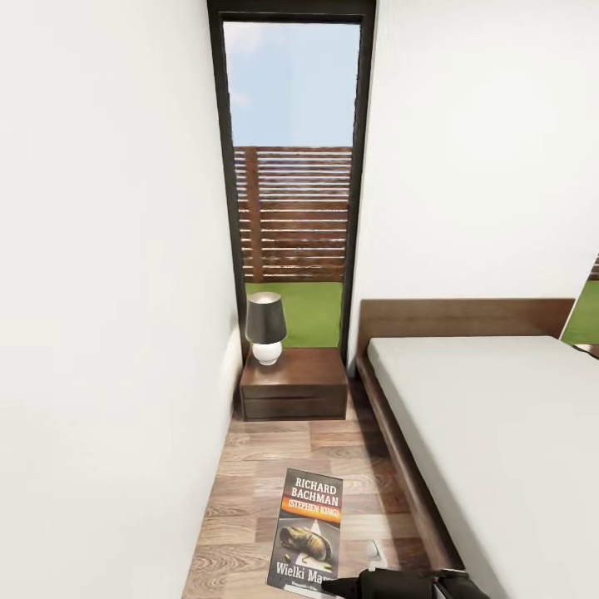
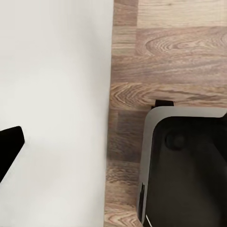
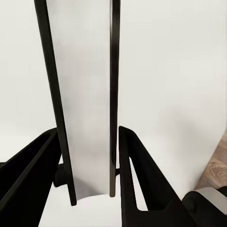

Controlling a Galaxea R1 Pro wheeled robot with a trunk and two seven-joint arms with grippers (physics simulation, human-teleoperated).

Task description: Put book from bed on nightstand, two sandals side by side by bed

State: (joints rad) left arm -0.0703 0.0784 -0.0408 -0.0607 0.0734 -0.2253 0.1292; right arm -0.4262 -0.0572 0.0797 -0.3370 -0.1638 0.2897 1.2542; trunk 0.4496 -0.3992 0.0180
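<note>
Ahead, the head view looked down a narrow strip of wood-plank floor point(image 1: 274, 466) between a white wall point(image 1: 108, 316) and the bed point(image 1: 499, 433). The bed's pale-grey mattress lay on a dark brown frame with a low flat headboard point(image 1: 466, 318) against the far wall. At the end of the strip stood the nightstand point(image 1: 294, 383), a dark-brown drawer cabinet set in front of a tall dark-framed window point(image 1: 291, 166) showing sky, a brown slatted fence and grass. A table lamp point(image 1: 265, 327) with a dark shade and white base stood at the back left corner of the nightstand's top.

The book point(image 1: 307, 532) was held above the floor, cover facing the camera, its top edge towards the nightstand: dark cover, orange band, white lettering "RICHARD BACHMAN", an oval picture below. The right gripper point(image 1: 353, 586) reached in from low in the frame to the book's near right corner. From the right wrist view, the right gripper point(image 3: 90, 177) had its two black fingers point(image 3: 142, 184) clamped on the book point(image 3: 87, 104), seen edge-on with white pages between dark covers.

In the left wrist view a black finger tip point(image 2: 9, 146) of the left gripper showed against the white wall point(image 2: 52, 94); whether that gripper was apart or together could not be told. Beside it the robot's grey-rimmed black base point(image 2: 189, 165) sat on the plank floor point(image 2: 175, 52).
</note>
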